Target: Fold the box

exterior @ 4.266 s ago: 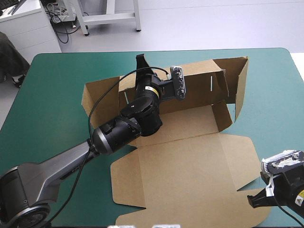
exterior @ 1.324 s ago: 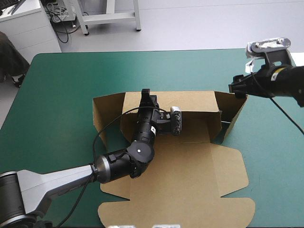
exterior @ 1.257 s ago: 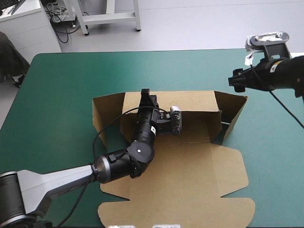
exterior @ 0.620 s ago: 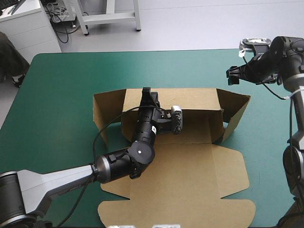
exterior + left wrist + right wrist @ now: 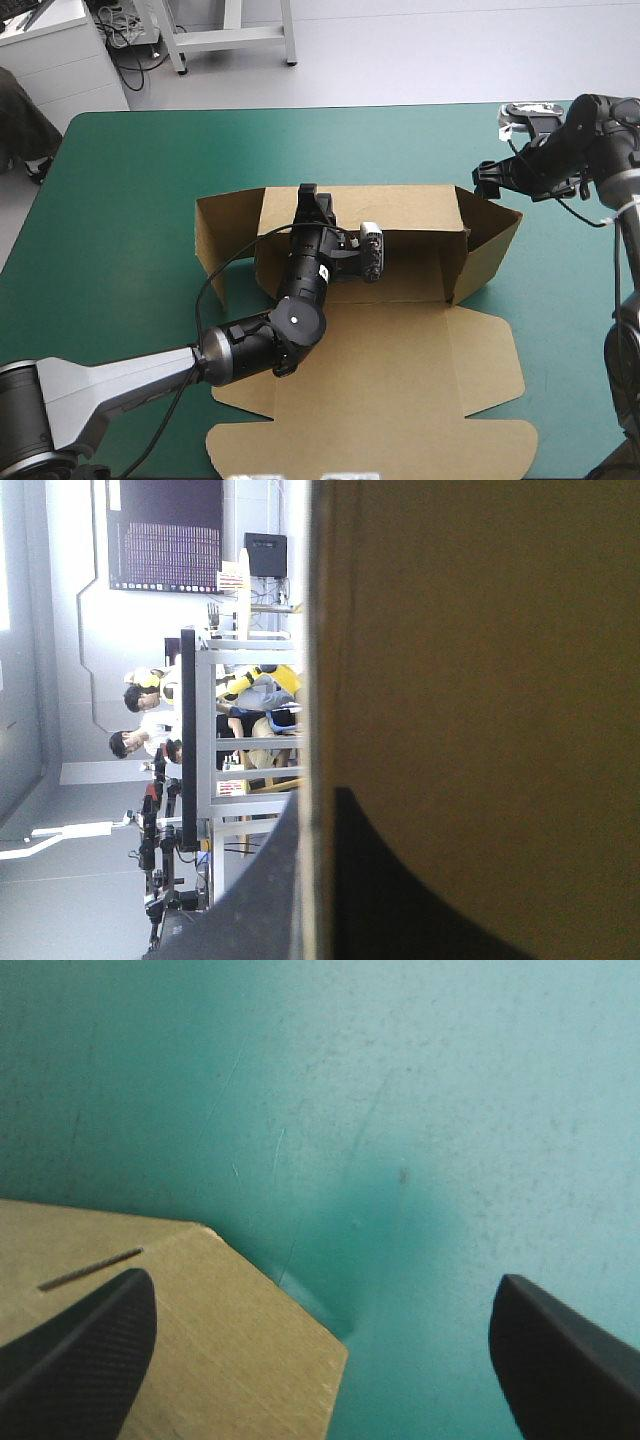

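The brown box [image 5: 380, 350] lies open in mid-table, its lid flat toward the near edge and its back and side walls raised. My left gripper [image 5: 310, 200] is shut on the top edge of the back wall. In the left wrist view the board [image 5: 480, 680] stands between its black fingers [image 5: 400, 900], at the left gripper [image 5: 318, 810]. My right gripper [image 5: 486, 178] hovers open just beyond the far top corner of the right side wall [image 5: 490, 245]. In the right wrist view the right gripper [image 5: 322, 1282] has that wall's corner [image 5: 180, 1330] under it, nearer one finger.
Bare teal-green cover [image 5: 130, 170] surrounds the box, widest at the far left. The left side flap [image 5: 210, 245] stands up at an angle. The table's right edge [image 5: 628, 120] is close behind the right arm.
The right gripper has travelled from the near right corner to the far right and, just before now, edged left and down to the right wall's corner. That wall has swung slightly. The left gripper kept its hold.
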Controlling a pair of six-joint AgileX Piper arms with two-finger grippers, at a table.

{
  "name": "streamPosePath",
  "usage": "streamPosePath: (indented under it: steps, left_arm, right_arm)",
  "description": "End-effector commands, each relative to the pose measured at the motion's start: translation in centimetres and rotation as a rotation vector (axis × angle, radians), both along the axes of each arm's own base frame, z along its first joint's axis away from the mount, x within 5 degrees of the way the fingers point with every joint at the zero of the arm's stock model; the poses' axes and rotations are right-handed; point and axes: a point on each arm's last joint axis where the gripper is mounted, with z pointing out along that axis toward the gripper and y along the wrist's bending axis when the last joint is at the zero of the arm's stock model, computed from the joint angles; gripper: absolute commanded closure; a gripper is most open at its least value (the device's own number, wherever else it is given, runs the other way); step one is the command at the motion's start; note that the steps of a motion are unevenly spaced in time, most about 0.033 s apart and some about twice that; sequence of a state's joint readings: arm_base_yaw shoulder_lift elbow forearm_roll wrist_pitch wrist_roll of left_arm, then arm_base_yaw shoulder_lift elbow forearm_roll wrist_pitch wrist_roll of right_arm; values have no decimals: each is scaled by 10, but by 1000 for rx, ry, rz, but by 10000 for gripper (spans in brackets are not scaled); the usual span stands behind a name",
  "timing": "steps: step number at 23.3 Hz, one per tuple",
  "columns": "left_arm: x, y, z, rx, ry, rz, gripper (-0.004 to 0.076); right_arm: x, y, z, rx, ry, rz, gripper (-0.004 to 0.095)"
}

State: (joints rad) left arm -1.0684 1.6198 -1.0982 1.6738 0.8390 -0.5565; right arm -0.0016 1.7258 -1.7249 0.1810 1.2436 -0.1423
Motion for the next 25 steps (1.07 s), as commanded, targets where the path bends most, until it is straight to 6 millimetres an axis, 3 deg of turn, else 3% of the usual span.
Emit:
streamPosePath:
  steps: [1, 9, 17, 25]
  left_arm:
    - [-2, 9, 30, -51, -101, 23, 749]
    - [-2, 9, 30, -53, -101, 23, 749]
    - [-3, 5, 25, -73, -46, -8, 749]
    - [-3, 6, 25, -57, -46, -8, 749]
  right_arm:
    - [-27, -1, 31, -4, -87, 30, 79]
    - [-55, 6, 22, 43, -115, 99, 79]
    - [-92, 10, 8, 26, -263, 210, 116]
    - [-105, 15, -15, 59, -194, 276, 161]
